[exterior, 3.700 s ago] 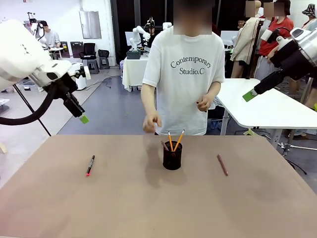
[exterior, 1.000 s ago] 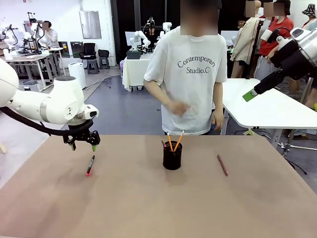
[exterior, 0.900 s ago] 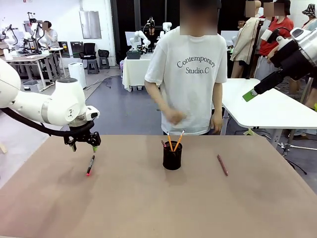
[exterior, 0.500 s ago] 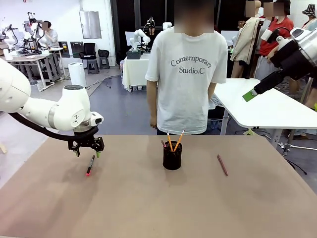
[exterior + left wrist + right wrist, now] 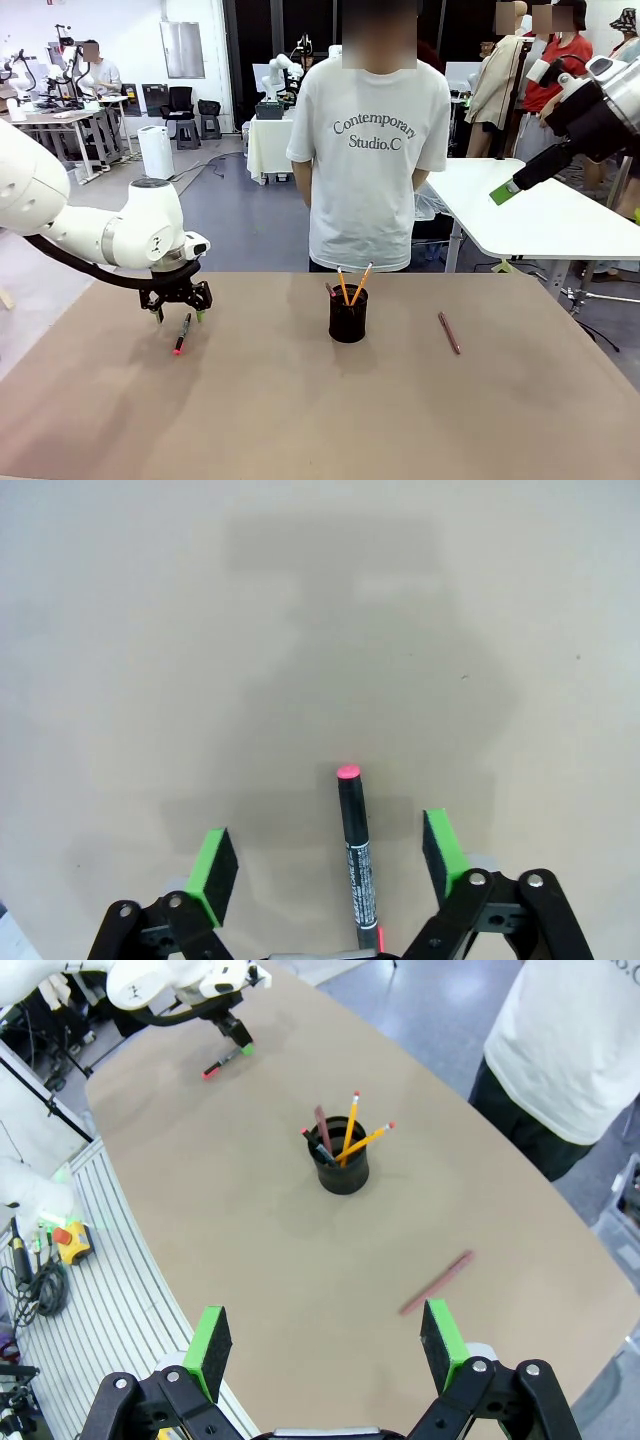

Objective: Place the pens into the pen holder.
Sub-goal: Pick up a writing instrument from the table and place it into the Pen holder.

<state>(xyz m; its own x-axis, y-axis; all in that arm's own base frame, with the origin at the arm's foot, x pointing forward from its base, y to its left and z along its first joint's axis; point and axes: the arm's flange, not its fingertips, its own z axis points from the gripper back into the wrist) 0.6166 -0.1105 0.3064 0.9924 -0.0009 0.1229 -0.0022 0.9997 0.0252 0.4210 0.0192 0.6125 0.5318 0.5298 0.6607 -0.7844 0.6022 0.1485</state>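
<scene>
Left hand [image 5: 330, 865]: low over the left part of the table [image 5: 320, 430], fingers apart and pointing down, holding nothing. In the left wrist view the green pads [image 5: 213, 863] stand either side of the marker and appear clear of it.
Black marker [image 5: 183, 333]: lies flat on the table between the open fingers, nearer one pad than the other, with its red end toward the robot's side.
Marker handling: probably light, stiff and smooth-barrelled, so it may roll or swing if pinched near an end. The mid-barrel, squarely across its length, looks the best place to take hold.
Step in hand: seemingly the last lowering before the left hand closes on the marker.
Pen holder [image 5: 348, 314]: upright at the middle of the table, well apart from the marker. It should be light enough to tip if a pen knocks its rim.
Pencils [image 5: 352, 283]: two orange-yellow ones already lean inside the holder, beside a darker pen or two.
Brownish-pink pen [image 5: 449, 332]: lies flat to the right of the holder, apart from it and untouched. It looks thin, light and stiff, and is best pinched mid-length.
Right hand [image 5: 325, 1345]: held high to the right, fingers apart and empty, looking down on the holder and the pink pen.
</scene>
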